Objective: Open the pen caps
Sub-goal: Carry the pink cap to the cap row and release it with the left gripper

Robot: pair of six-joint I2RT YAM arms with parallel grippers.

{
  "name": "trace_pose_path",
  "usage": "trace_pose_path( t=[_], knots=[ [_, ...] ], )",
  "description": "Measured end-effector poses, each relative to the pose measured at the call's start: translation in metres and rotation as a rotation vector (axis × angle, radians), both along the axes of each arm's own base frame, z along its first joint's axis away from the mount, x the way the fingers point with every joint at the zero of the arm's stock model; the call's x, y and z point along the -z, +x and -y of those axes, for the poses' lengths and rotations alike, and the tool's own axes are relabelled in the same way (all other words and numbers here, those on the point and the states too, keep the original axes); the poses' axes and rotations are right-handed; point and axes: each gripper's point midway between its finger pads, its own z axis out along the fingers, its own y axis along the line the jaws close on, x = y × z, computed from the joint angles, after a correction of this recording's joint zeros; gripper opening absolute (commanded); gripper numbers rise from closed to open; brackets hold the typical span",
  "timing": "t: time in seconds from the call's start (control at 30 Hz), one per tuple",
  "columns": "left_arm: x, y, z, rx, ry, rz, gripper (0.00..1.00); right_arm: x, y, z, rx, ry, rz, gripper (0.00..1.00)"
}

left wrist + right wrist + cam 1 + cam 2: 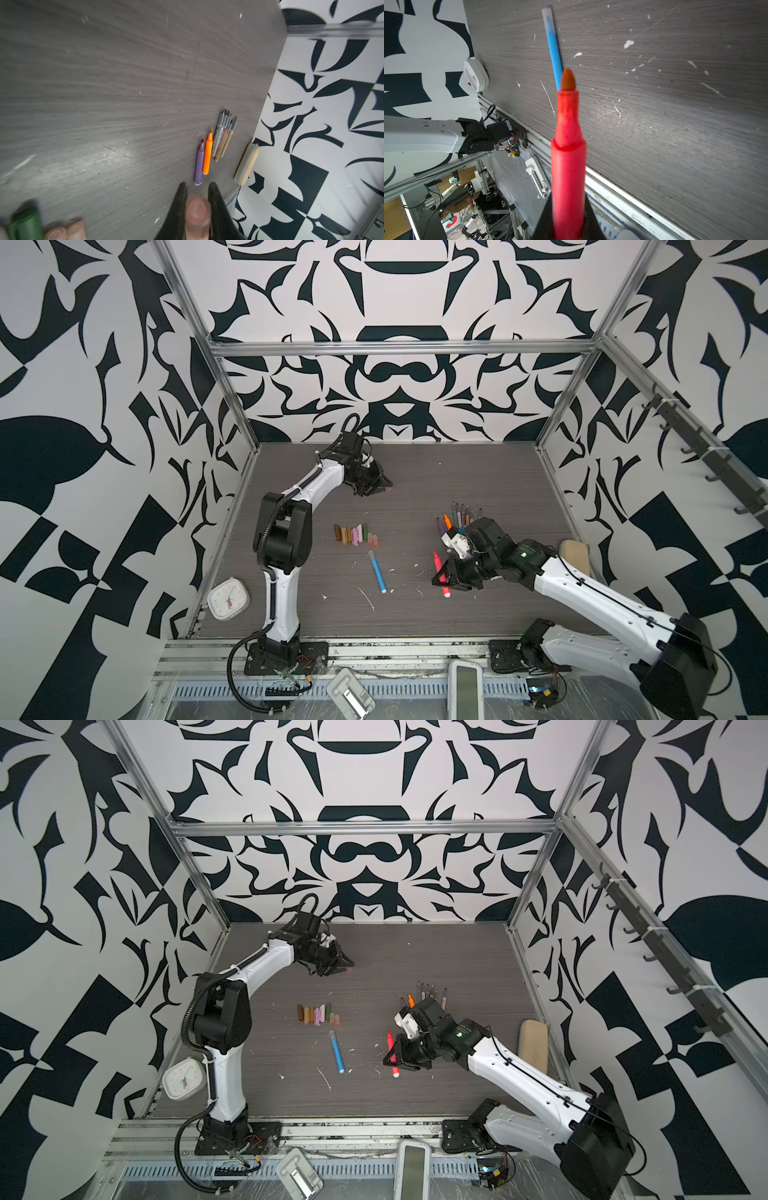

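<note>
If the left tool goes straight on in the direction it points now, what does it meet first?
Probably the purple pen, lying just ahead of the left tool, which holds a cap; depth is unclear.

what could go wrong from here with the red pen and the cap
The red pen sits uncapped in the right end effector; its bare tip could smear the table when set down.
The cap pinched in the left end effector may roll once released and scatter the row of caps.
The capped blue pen lies near the right arm and could get knocked.
</note>
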Motion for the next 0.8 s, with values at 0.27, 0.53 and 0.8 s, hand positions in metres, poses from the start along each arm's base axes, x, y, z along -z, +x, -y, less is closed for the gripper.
trace_pose_path(
  t=[0.27,0.53,0.8],
  knots=[
    [0.023,-0.041,-0.012,0.02,0.053,-0.065,0.0,0.01,0.007,-0.002,-0.005,-0.046,-0.03,0.0],
    [0.02,-0.078,0.013,0.175,0.285,-0.025,0.0,0.011,0.02,-0.009,-0.018,-0.067,-0.033,0.0],
    [0.048,-0.108,0.025,0.293,0.582,-0.06,0.0,0.008,0.023,-0.003,0.005,-0.075,-0.01,0.0]
  ],
)
